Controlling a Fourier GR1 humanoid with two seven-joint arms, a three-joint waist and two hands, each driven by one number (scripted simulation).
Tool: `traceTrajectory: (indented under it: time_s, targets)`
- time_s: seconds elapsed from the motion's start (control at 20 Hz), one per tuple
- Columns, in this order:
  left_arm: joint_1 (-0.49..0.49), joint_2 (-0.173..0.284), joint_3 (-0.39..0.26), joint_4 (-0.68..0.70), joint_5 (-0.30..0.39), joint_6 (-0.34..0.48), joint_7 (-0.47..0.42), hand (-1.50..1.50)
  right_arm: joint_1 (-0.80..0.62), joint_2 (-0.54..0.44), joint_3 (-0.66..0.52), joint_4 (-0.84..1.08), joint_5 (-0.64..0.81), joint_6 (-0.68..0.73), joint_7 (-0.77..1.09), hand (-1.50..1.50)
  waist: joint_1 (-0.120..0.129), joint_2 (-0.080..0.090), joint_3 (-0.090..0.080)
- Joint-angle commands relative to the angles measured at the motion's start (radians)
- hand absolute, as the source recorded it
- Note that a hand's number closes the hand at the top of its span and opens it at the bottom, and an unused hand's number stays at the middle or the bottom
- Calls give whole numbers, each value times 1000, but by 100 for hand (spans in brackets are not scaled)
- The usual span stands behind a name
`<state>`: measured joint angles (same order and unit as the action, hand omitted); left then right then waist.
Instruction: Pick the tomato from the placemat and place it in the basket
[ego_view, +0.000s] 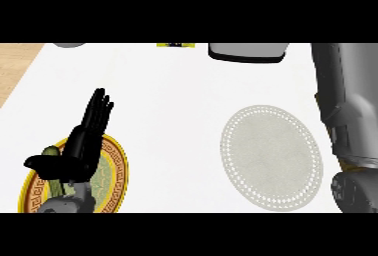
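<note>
Left hand (83, 142) open over plate (118, 170) — placemat (272, 157) well apart.

Single head view, looking steeply down from above onto the white bench (177, 95), with no second view to share any part of it. Close enough that the left robot hand (77, 150) rises from the lower edge over a gold-rimmed plate (118, 165). Round grey placemat (271, 157) right of centre, grey arm (347, 105) filling the right edge.
</note>
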<state>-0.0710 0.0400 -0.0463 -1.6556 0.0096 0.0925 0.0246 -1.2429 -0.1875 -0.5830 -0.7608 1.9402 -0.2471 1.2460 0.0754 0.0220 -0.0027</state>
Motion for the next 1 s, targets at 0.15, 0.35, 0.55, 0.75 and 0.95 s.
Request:
traceTrajectory:
  time_s: [0.15,0.35,0.55,0.75,0.95]
  targets:
    - [29,19,19,-26,4,-1,11,0,-14,63,-89,-30,120,-18,241,150,-29,-11,2]
    - [26,-13,-3,-37,-12,29,26,0,-5,59,-117,-57,146,0,241,150,-44,-16,2]
    - [44,-20,12,7,-5,29,-11,0,58,64,-148,-91,150,-14,187,150,-63,-18,2]
    - [68,1,6,-58,-21,29,10,0,108,112,-179,-142,165,9,178,150,-63,-22,3]
    - [35,14,47,-14,23,5,8,0,126,97,-217,-164,141,26,115,150,-67,-20,2]
